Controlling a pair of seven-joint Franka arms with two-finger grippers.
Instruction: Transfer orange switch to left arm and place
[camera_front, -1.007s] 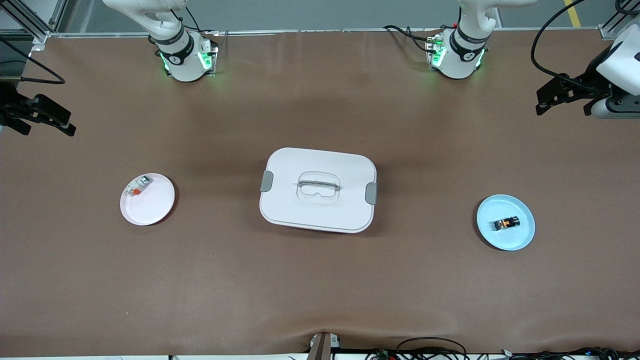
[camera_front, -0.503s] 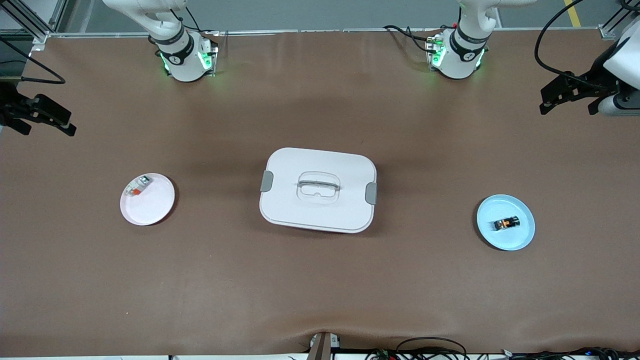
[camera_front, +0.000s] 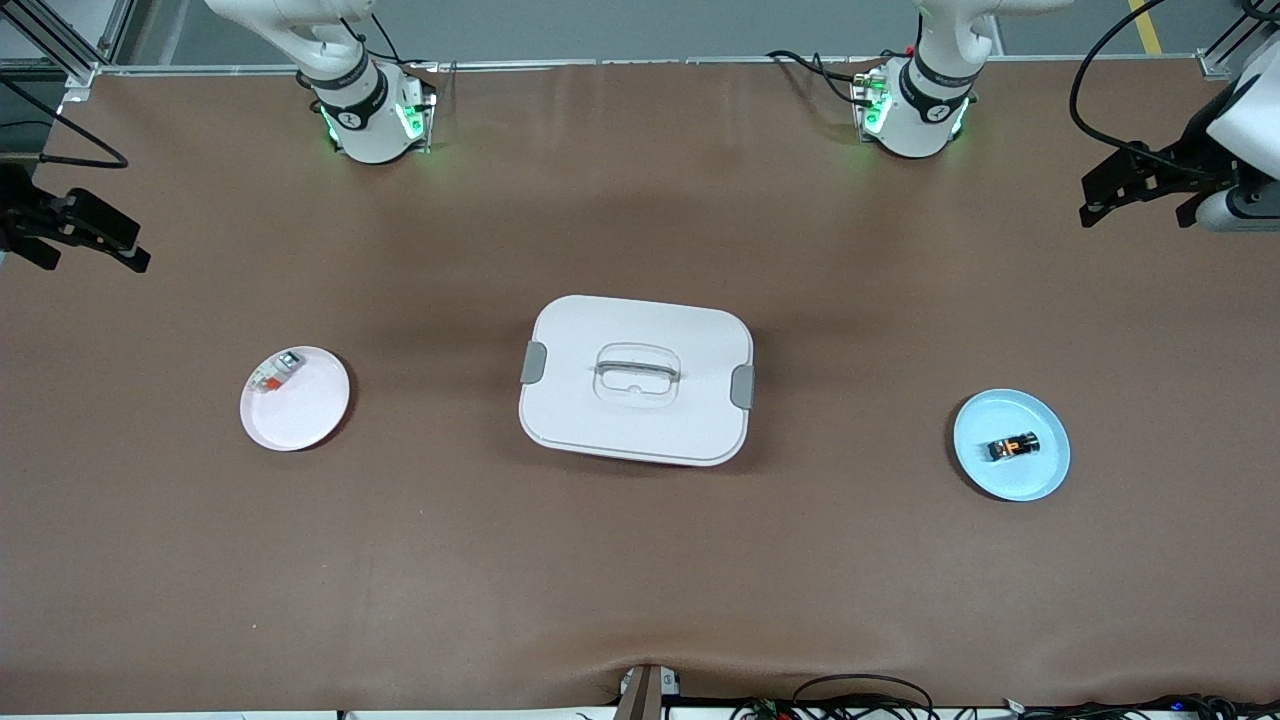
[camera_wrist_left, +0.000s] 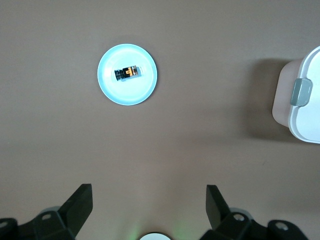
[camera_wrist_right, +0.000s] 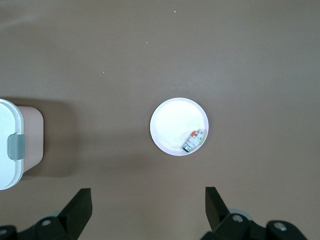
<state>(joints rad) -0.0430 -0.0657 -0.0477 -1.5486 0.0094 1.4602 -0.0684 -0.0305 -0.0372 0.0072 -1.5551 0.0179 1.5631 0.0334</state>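
The switch (camera_front: 1013, 446) lies on a blue plate (camera_front: 1040, 475) toward the left arm's end of the desk (camera_front: 640, 560), roughly in the plate's middle and clear of its rim; in the left wrist view it shows as a small black oblong with an orange mark (camera_wrist_left: 127, 73) on the same plate (camera_wrist_left: 145, 90). The box (camera_front: 636, 379) sits shut in the middle of the desk, grey latches on both short sides and a recessed handle on top, well apart from both plates. Toward the right arm's end lies a white plate (camera_front: 305, 415), about as near the front camera as the box, carrying a small white-grey piece (camera_front: 274, 371) with a red-orange bit close to its rim. The left pincer (camera_front: 1128, 185) hangs in the air over bare desk at the left arm's end, released, its two fingers (camera_wrist_left: 80, 202) spread wide with nothing between them. The right pincer (camera_front: 95, 235) hangs over bare desk at the right arm's end, likewise released, its fingers (camera_wrist_right: 80, 205) wide apart and empty. The right wrist view looks down on the white plate (camera_wrist_right: 172, 125) and a corner of the box (camera_wrist_right: 10, 150).
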